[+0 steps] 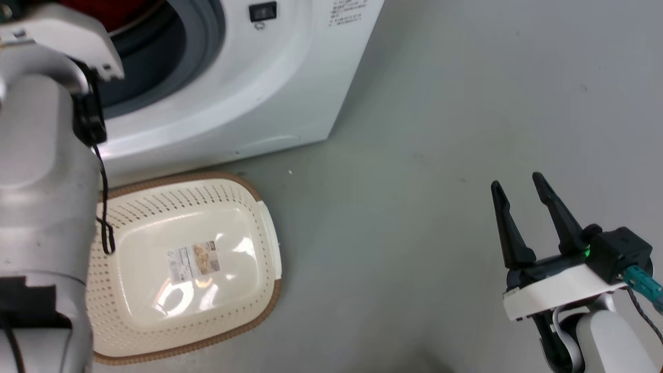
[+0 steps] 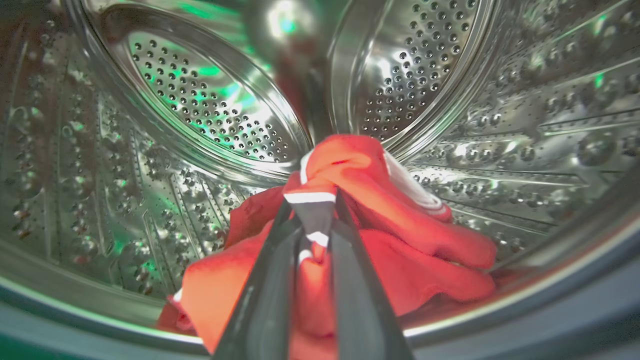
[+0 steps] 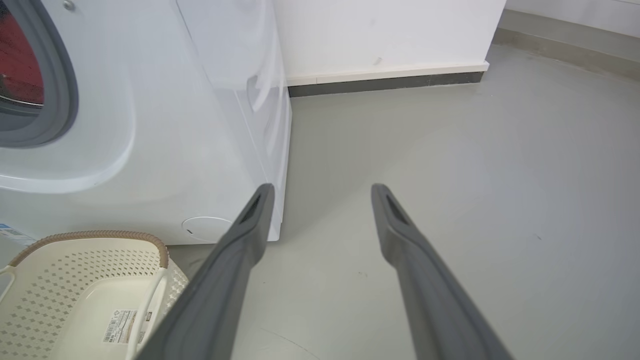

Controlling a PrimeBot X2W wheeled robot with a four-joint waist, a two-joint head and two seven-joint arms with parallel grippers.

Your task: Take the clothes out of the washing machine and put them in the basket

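My left arm reaches through the washing machine's (image 1: pixel 248 103) grey-gasketed porthole. Inside the shiny perforated drum (image 2: pixel 210 110), my left gripper (image 2: pixel 312 207) is shut on a fold of the red clothes (image 2: pixel 400 250), pinching a white-striped edge between its fingers. The rest of the red fabric lies heaped on the drum floor near the opening. A strip of red shows in the porthole (image 3: pixel 20 65) in the right wrist view. The cream basket (image 1: pixel 186 264) with a brown rim stands empty on the floor before the machine. My right gripper (image 1: pixel 515 186) hangs open over bare floor, far right of the basket.
The grey floor (image 1: pixel 440 129) stretches right of the machine. A white wall with a dark baseboard (image 3: pixel 385 82) runs behind it. My left forearm (image 1: pixel 41 181) covers the basket's left side in the head view.
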